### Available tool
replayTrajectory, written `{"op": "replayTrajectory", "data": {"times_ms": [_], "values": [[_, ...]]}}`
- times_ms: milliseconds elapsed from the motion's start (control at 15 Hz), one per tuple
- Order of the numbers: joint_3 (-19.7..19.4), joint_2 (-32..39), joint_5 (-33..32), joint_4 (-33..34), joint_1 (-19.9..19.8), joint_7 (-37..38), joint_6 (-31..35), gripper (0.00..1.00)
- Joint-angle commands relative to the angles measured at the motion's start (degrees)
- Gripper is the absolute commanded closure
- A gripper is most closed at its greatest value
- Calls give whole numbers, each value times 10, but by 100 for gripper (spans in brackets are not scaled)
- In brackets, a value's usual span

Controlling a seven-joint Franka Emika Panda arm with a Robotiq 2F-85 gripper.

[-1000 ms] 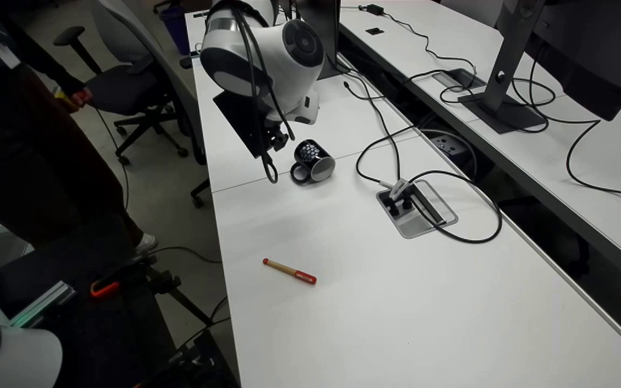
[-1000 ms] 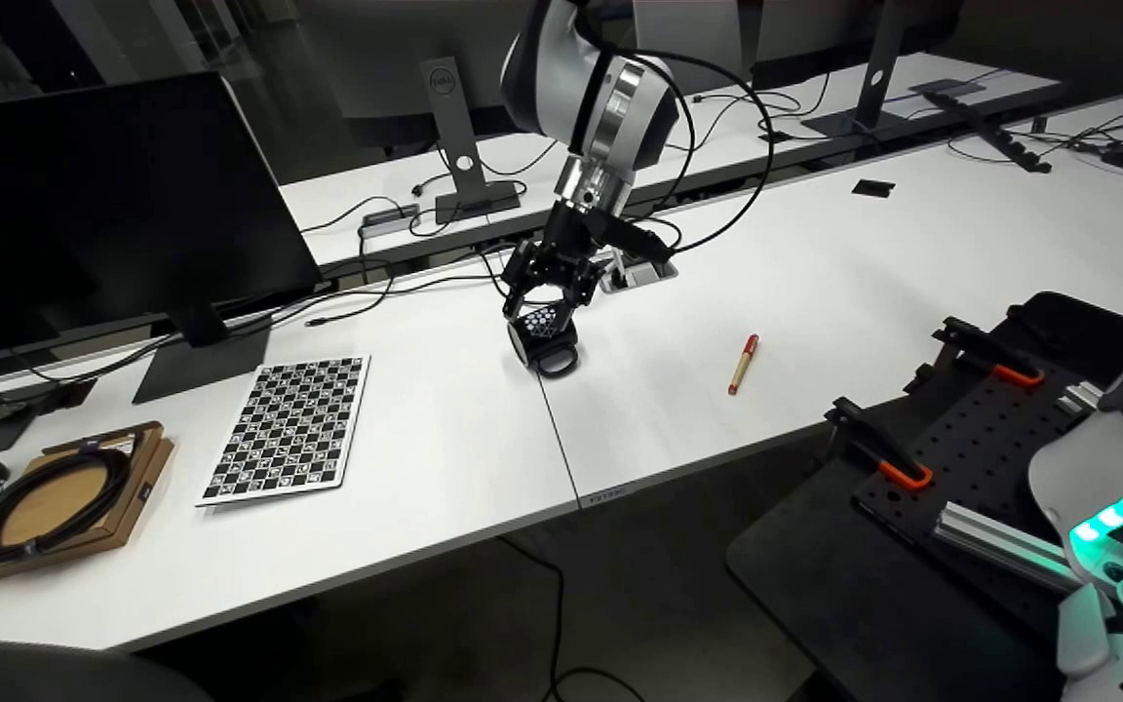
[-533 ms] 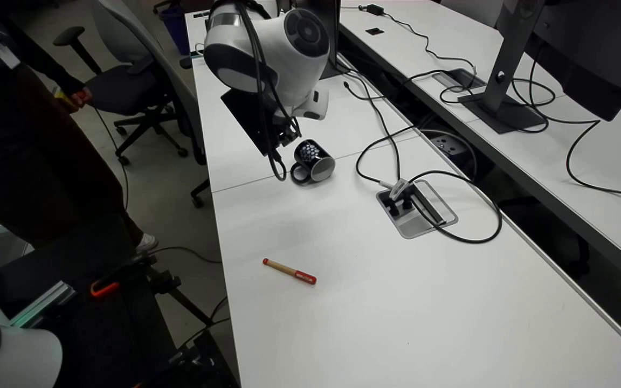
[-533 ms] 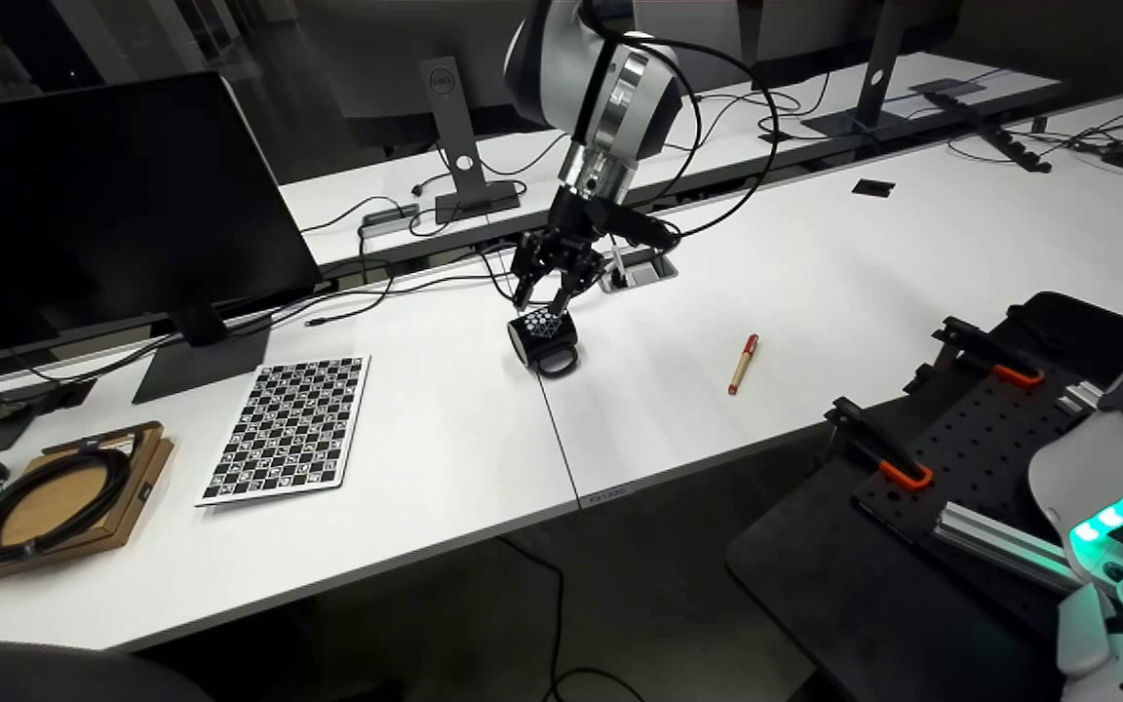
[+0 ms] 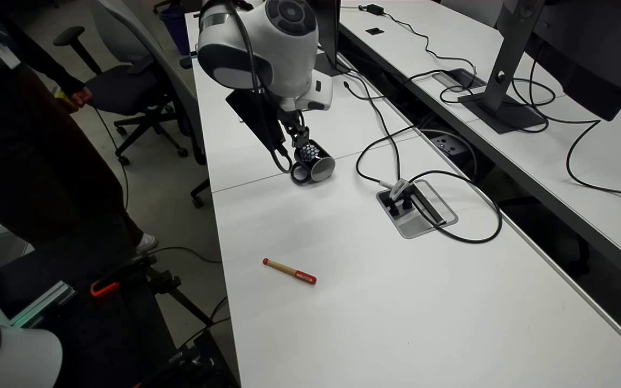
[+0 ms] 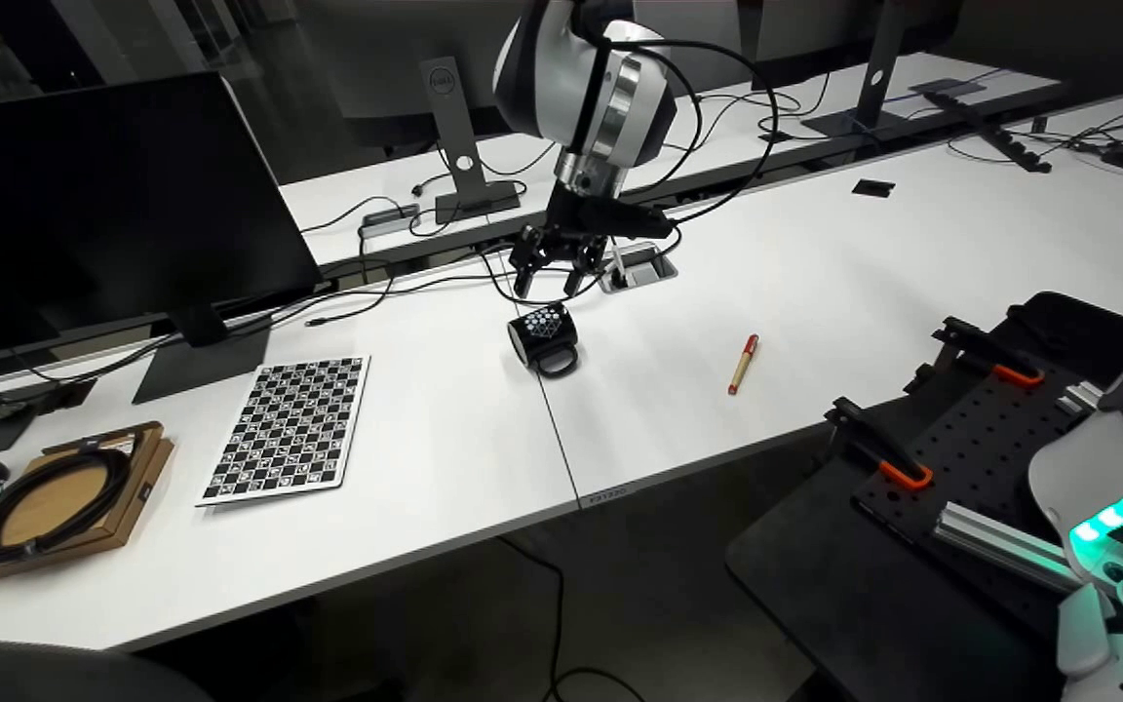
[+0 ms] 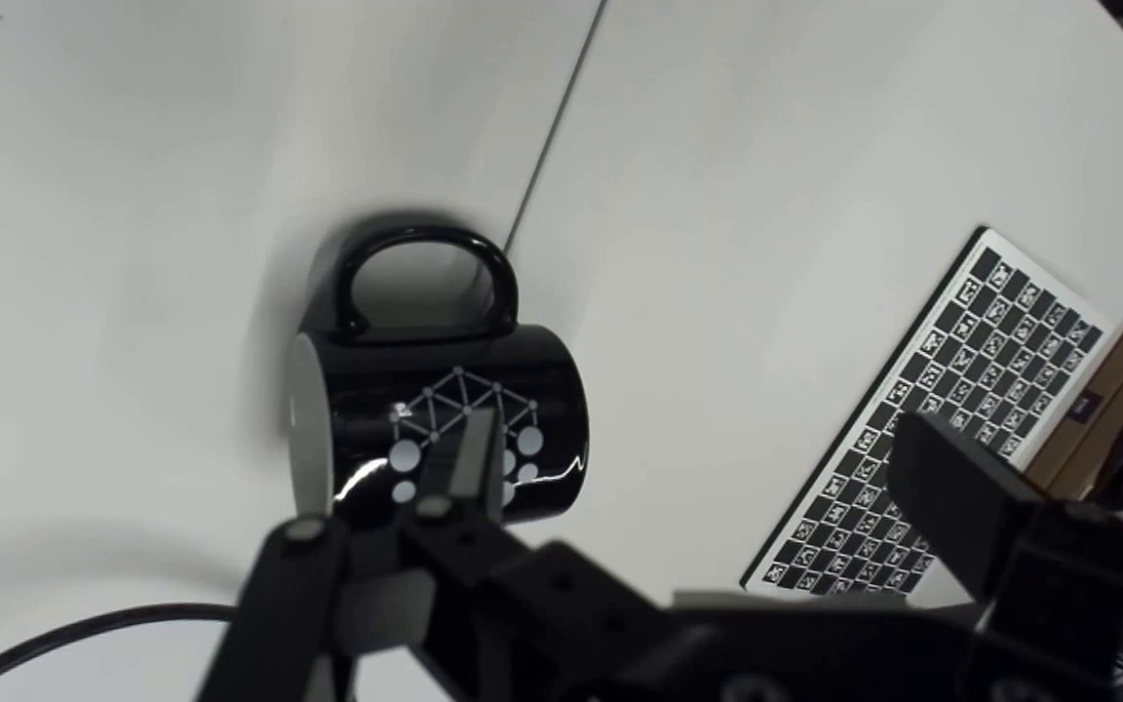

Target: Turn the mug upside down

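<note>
The black mug (pale within) lies on its side on the tabletop, well apart from a red-tipped stick. Near the mug, the gripper hangs with its jaws spread apart.

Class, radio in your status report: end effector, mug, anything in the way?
End effector open, holding nothing. Mug on its side, not yet upside down. Pen lies apart, seemingly out of the way.

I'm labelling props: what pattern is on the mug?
Black mug with pale dots and linked triangles, clearest in the wrist view.
</note>
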Motion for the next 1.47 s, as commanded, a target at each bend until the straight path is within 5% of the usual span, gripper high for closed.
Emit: {"op": "replayTrajectory", "data": {"times_ms": [0,133,267,333,400,667,1400], "values": [[13,-6,-56,-16,-8,52,31,0],[19,-6,-83,-19,-13,75,37,26],[29,-6,-104,-20,-22,94,43,41],[34,-6,-115,-20,-27,104,46,38],[38,-5,-125,-20,-31,112,46,13],[53,-5,-166,-20,-47,147,47,1],[89,3,-225,-11,-85,189,41,0]]}}
